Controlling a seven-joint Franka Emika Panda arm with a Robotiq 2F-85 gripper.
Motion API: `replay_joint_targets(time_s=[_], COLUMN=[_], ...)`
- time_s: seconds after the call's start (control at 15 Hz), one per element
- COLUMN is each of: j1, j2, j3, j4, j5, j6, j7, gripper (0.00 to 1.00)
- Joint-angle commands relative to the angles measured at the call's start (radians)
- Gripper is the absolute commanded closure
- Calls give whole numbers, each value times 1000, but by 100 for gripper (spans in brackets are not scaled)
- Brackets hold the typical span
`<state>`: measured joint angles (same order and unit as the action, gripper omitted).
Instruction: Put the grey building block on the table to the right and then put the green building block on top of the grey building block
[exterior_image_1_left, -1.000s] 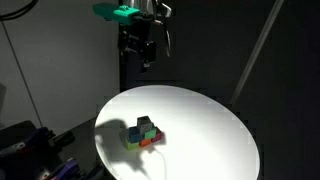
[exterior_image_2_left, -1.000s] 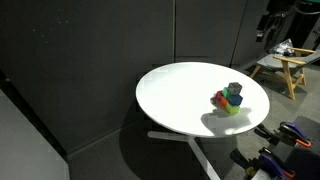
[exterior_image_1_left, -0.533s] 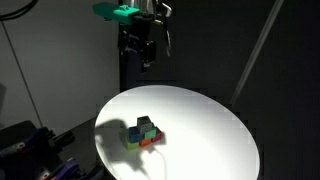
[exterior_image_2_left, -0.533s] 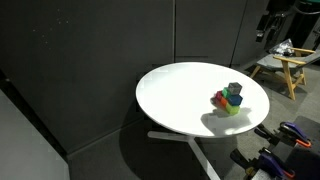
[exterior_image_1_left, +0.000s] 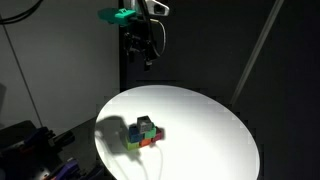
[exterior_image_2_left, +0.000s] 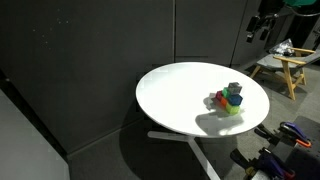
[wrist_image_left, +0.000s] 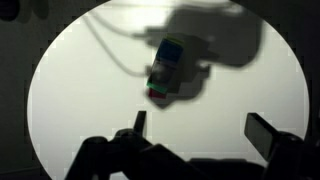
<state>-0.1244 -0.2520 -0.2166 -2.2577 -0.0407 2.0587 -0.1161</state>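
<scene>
A small heap of building blocks (exterior_image_1_left: 145, 132) sits on the round white table (exterior_image_1_left: 210, 125), left of its middle. The green building block (exterior_image_1_left: 151, 130) is in the heap, next to a blue block and a red one. A dark greyish block tops the heap (exterior_image_2_left: 234, 88). I can pick out the grey block with certainty. My gripper (exterior_image_1_left: 141, 52) hangs high above the table, open and empty. In the wrist view the open fingers (wrist_image_left: 200, 130) frame bare table below the heap (wrist_image_left: 168, 70).
The table (exterior_image_2_left: 170, 100) stands in a dark room with black walls. A wooden armchair (exterior_image_2_left: 282, 62) is beyond the table. Clamps lie on a dark bench nearby (exterior_image_1_left: 30, 145). The arm's shadow falls over the heap.
The arm has shifted slightly high above the table. The gripper stays open. The blocks have not moved.
</scene>
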Motion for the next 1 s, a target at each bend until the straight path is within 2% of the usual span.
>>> replay_joint_targets(time_s=[0.0, 0.4, 0.93], j1=[-23, -17, -15], j2=[30, 115, 238], j3=[48, 78, 72], j4=[1, 6, 1], j5=[-58, -84, -65], j6=[61, 142, 306], j7=[128, 246, 260], gripper=[0, 0, 0])
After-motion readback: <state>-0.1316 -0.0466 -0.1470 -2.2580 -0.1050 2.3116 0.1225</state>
